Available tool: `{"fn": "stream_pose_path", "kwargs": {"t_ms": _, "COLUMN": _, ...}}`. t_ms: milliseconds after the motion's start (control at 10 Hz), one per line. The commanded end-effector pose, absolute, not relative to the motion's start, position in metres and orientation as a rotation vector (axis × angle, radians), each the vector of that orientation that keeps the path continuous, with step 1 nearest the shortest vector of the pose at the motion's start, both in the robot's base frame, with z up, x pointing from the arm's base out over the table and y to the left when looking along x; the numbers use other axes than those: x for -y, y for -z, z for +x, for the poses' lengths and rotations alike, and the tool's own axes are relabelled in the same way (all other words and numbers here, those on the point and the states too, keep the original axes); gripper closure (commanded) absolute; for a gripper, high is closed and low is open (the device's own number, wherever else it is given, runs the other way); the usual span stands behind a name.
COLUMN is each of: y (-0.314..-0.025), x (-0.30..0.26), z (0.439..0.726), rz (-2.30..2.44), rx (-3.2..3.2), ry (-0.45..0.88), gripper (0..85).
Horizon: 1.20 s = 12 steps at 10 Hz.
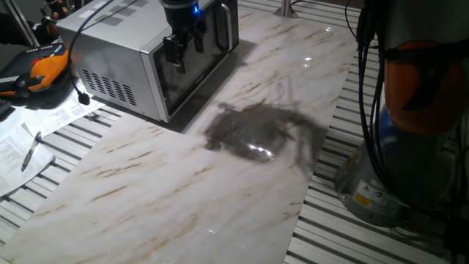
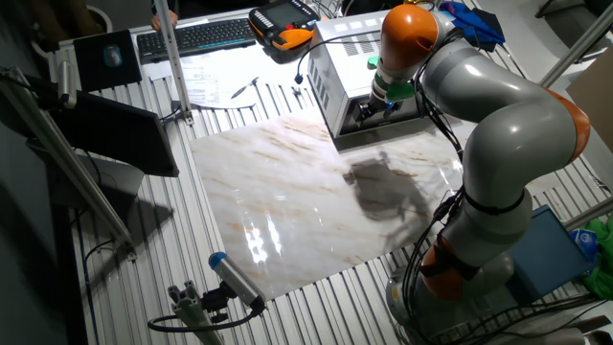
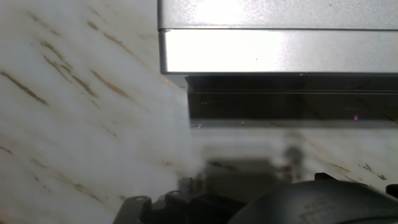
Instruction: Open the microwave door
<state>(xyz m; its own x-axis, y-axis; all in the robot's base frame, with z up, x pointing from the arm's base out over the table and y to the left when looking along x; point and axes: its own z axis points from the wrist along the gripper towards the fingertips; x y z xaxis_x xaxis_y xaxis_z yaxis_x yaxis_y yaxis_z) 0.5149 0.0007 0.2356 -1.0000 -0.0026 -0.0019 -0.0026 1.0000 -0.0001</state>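
**Inspector A:** Work surface is a marble-patterned board (image 1: 190,198) laid over a slatted table (image 2: 144,278). Where does the microwave (image 1: 121,62) sit against that board?

**Inspector B:** At the board's far edge, vented side panel toward the paperwork (image 1: 18,143) lying off the board. The microwave door (image 1: 192,70) faces across the board and appears shut, flush with the casing.

**Inspector A:** And the gripper (image 1: 183,50)?

**Inspector B:** Directly in front of the door's upper edge, fingers pointing down, not touching the door. The fingers are parted; the hand view shows only the door's silver frame and dark glass above the board.

**Inspector A:** Anything else near the microwave?

**Inspector B:** An orange-and-black pendant (image 1: 33,73) beside its vented side.
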Motion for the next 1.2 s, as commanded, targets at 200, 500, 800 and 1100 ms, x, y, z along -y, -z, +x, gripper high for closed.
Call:
{"fn": "stream_pose_path", "kwargs": {"t_ms": 200, "y": -0.2359, "x": -0.0008, "z": 0.515, "rz": -0.246, "rx": -3.434, "ry": -0.031, "gripper": 85.0}}
{"fn": "stream_pose_path", "kwargs": {"t_ms": 500, "y": -0.2357, "x": -0.0004, "z": 0.5147, "rz": -0.22, "rx": -3.423, "ry": -0.036, "gripper": 85.0}}
{"fn": "stream_pose_path", "kwargs": {"t_ms": 800, "y": -0.236, "x": 0.0007, "z": 0.5148, "rz": 0.032, "rx": -3.397, "ry": -0.018, "gripper": 85.0}}
{"fn": "stream_pose_path", "kwargs": {"t_ms": 1100, "y": -0.2356, "x": 0.0015, "z": 0.5149, "rz": 0.106, "rx": -3.296, "ry": 0.014, "gripper": 85.0}}
